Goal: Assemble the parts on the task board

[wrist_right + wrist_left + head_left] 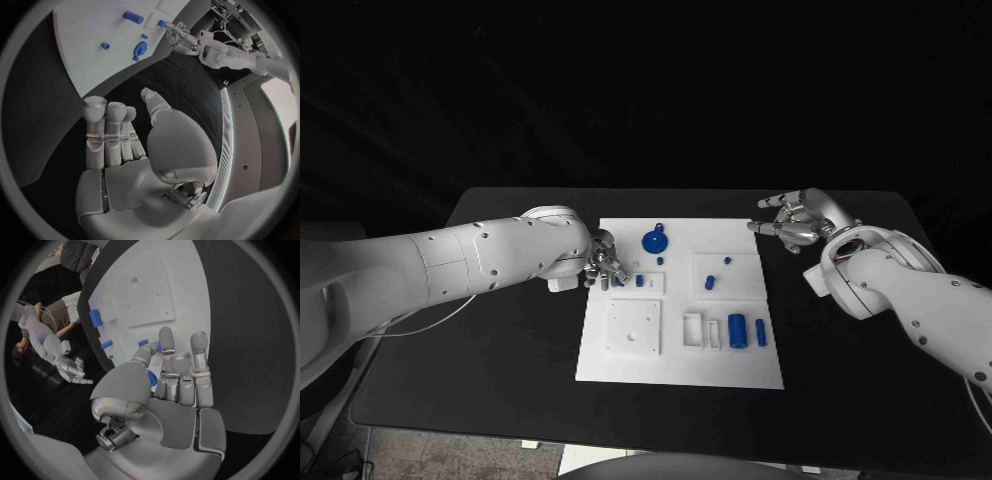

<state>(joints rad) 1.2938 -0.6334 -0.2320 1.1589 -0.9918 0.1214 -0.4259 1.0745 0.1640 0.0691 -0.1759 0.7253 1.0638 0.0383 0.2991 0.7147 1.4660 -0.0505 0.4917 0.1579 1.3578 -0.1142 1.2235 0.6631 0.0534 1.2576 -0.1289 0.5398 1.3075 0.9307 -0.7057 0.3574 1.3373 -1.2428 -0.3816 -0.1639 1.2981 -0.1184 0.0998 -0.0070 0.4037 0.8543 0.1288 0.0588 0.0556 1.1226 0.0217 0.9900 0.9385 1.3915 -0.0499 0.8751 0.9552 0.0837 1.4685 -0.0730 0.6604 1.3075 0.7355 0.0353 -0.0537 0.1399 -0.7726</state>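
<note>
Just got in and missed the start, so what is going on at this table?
A two-armed robot is assembling small blue parts on a white board. Its left robot hand is at the board's left edge with a small blue piece pinched between thumb and fingers. The right robot hand hovers over the black table past the board's far right corner, holding nothing. Other blue parts, including a round one and a cylinder, wait on the board.

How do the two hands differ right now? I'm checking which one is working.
The left hand is at the task board's left edge, a small blue part between its fingers; the right hand is over bare black table beyond the board's far right corner, holding nothing, fingers loosely curled. Both are silver.
</note>
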